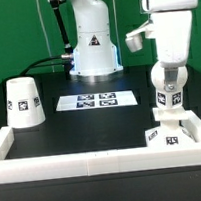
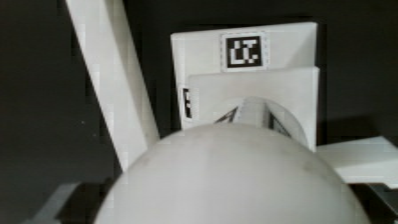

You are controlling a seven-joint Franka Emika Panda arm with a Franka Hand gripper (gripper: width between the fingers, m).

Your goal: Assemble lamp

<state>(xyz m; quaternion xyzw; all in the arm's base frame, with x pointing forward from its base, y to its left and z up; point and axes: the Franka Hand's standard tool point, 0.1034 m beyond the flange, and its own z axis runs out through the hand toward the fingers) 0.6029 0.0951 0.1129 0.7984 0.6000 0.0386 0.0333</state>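
The gripper [image 1: 167, 105] is clenched on the bulb [image 2: 222, 175] and holds it with its long axis about vertical. It sits in the base's socket, touching it; the base lies in the corner of the white frame [image 1: 95, 159] on the exterior view's right. The base is almost directly below the bulb, so I judge the coming move is mostly a turn about the vertical, screwing the bulb into the socket. The shade [image 1: 25, 101] — 1 part still loose — stands well apart on the exterior view's left.

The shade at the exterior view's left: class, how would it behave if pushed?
The shade is probably light, being a plastic cup shape. It stands on its wider end, so a low push would likely slide it rather than tip it. Laid on its side, the tapered wall would probably roll in a curve.
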